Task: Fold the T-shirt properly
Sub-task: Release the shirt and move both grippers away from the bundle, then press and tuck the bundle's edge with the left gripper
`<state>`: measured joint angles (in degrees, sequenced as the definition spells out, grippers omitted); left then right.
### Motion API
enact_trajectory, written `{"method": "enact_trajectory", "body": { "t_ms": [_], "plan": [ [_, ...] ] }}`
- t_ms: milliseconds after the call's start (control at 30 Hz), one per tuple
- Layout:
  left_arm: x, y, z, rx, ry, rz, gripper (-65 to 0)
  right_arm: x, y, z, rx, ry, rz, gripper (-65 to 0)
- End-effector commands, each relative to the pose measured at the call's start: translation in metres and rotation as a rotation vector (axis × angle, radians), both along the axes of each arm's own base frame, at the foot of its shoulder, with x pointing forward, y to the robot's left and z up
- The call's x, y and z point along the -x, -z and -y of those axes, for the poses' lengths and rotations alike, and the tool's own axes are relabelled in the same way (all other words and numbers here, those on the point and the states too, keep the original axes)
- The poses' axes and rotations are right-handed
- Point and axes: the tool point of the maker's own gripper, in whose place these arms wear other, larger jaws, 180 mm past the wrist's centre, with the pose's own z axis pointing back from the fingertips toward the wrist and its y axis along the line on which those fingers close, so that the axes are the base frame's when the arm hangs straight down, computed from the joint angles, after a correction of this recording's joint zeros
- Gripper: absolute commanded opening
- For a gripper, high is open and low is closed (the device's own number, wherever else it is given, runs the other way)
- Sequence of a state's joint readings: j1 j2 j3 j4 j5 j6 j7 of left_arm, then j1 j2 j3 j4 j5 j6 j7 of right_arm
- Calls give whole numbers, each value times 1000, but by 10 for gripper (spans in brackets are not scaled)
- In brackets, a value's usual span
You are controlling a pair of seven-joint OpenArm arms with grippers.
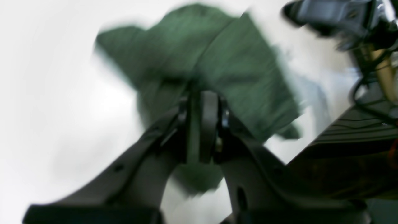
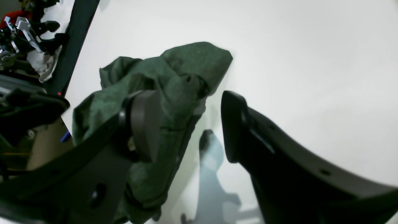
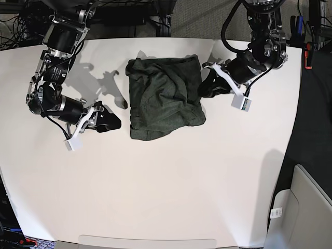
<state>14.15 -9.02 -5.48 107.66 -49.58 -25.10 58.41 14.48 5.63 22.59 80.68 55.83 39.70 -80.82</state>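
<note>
The dark olive-green T-shirt (image 3: 163, 98) lies bunched in a rough square at the middle back of the white table (image 3: 171, 197). My left gripper (image 3: 206, 85) is at the shirt's right edge. In the blurred left wrist view its fingers (image 1: 209, 124) are pressed together with nothing between them. My right gripper (image 3: 110, 122) sits just left of the shirt's lower left corner, apart from it. In the right wrist view it (image 2: 189, 127) is open and empty, with the T-shirt (image 2: 174, 77) beyond its left finger.
The table's right edge (image 3: 295, 114) borders a dark floor, with a grey bin (image 3: 311, 202) at the lower right. Cables and a rack (image 3: 135, 15) run along the back edge. Red and blue tools (image 3: 307, 52) sit at the far right.
</note>
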Motion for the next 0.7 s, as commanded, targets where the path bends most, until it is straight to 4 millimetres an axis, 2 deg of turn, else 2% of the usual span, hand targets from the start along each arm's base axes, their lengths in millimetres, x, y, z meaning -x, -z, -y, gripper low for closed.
{"method": "enact_trajectory", "body": {
  "t_ms": [0, 67, 167, 267, 367, 500, 667],
  "plan": [
    [-5, -11, -7, 14, -28, 43, -613, -13, -19, 0, -16, 2, 66, -326],
    [0, -7, -15, 9, -52, 28, -613, -13, -19, 0, -18, 2, 64, -326],
    [0, -8, -13, 18, -53, 29, -604, -13, -19, -1, -20, 1, 65, -326],
    [-14, -17, -6, 43, -68, 54, -538, -13, -19, -2, -23, 1, 65, -326],
    [-23, -17, -4, 95, -150, 4, -467, -12, -19, -2, -24, 1, 64, -326],
    [-35, -25, 31, 140, -113, -28, -429, -11, -19, -1, -21, 1, 63, -326],
    [-30, -29, 70, 162, -10, -38, -412, -11, -19, -3, -25, 0, 65, -326]
  ]
}}
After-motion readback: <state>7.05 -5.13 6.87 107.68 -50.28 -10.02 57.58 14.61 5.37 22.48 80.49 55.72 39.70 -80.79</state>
